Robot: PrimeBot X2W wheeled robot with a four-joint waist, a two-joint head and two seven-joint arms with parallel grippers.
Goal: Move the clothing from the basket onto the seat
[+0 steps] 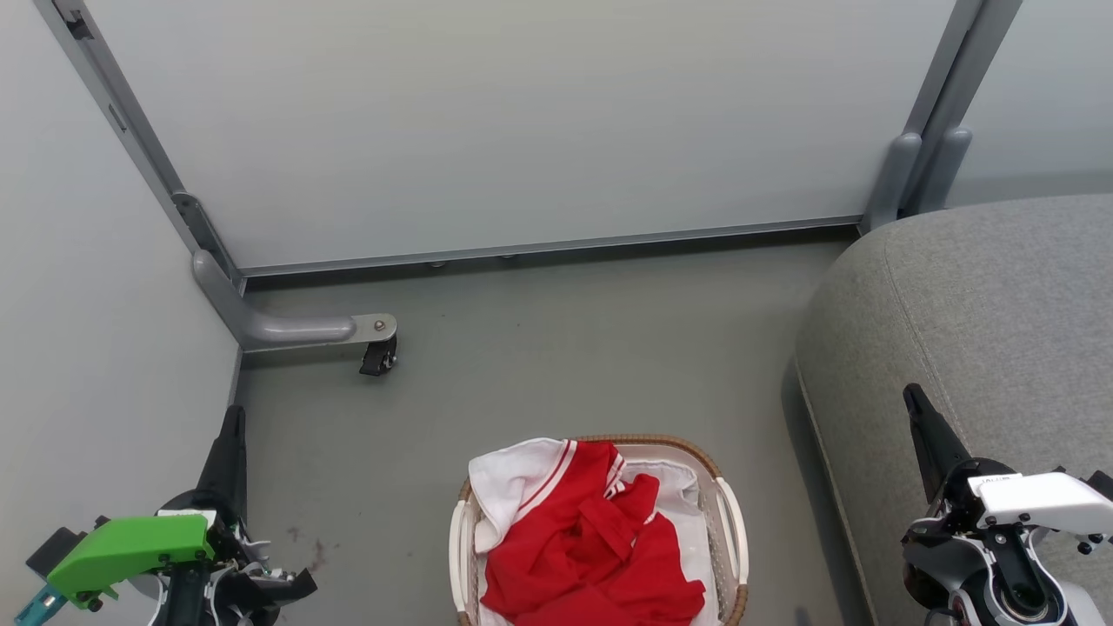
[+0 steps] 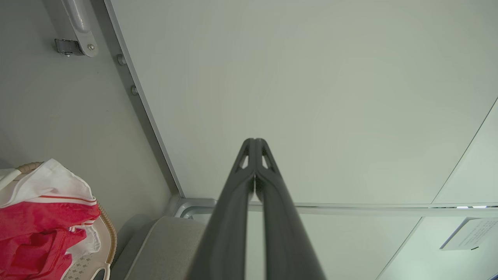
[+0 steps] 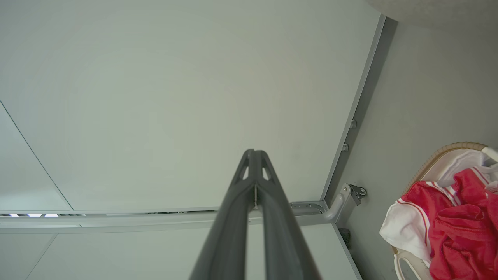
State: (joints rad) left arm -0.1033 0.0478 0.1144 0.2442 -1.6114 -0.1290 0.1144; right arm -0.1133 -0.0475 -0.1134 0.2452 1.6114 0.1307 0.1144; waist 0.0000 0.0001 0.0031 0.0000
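The clothing (image 1: 591,539), bright red with a white sleeve panel and striped trim, lies heaped in the basket (image 1: 729,513) at the bottom centre of the head view. The grey seat (image 1: 983,296) stands to the right of it. My left gripper (image 1: 233,417) is shut and empty at the lower left, well left of the basket. Over the seat's front edge at the lower right, my right gripper (image 1: 911,396) is shut and empty too. The left wrist view shows the shut gripper (image 2: 255,142), the clothing (image 2: 35,233), the basket (image 2: 109,233) and the seat (image 2: 163,249). The right wrist view shows the shut gripper (image 3: 255,152) with the clothing (image 3: 459,225) in the basket (image 3: 447,149).
Pale partition panels (image 1: 522,122) wall in the space behind and to the left. A grey metal foot with a black caster (image 1: 379,355) juts onto the floor at the left. Grey floor (image 1: 565,348) lies between the basket and the panels.
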